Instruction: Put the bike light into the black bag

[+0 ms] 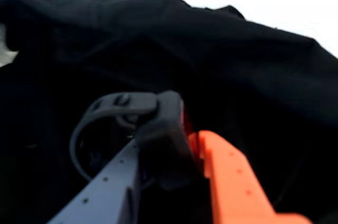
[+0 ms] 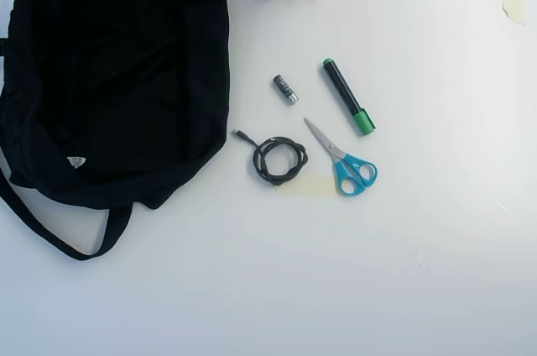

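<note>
Gripper (image 1: 174,155) clamping bike light (image 1: 163,129) over black bag (image 1: 253,76).

- The white table (image 2: 436,272) holds all the things in the overhead view.
- A big black bag (image 2: 117,79) lies on the left side, its long strap (image 2: 50,238) trailing below it.
- A small battery (image 2: 285,89) lies near the middle.
- A black marker with a green cap (image 2: 348,96) lies to its right.
- Blue-handled scissors (image 2: 342,159) lie below the marker.
- A coiled black cable (image 2: 277,159) lies just left of the scissors.
</note>
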You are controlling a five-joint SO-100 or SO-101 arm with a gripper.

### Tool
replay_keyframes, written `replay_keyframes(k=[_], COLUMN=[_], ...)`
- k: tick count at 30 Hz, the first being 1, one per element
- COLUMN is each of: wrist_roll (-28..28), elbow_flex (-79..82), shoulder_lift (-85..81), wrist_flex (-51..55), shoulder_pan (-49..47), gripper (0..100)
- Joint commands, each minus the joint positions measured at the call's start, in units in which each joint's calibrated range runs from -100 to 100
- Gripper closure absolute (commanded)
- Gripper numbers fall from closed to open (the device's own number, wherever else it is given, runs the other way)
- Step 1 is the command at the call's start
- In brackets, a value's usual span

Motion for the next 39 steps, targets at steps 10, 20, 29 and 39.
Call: replay_keyframes(k=[10,20,29,39], wrist_roll=[0.2,0.3,-3.1,-6.7], elbow_flex=[-17.2,-17.6,-5.0,-3.9], shoulder_lift=[35.7,12.6,-10.8,-10.8], wrist_flex=[-7.0,7.5,9.7,9.7], shoulder_pan=[2.5,-8.4,-37.0,-49.0], gripper=[98,67,89,98])
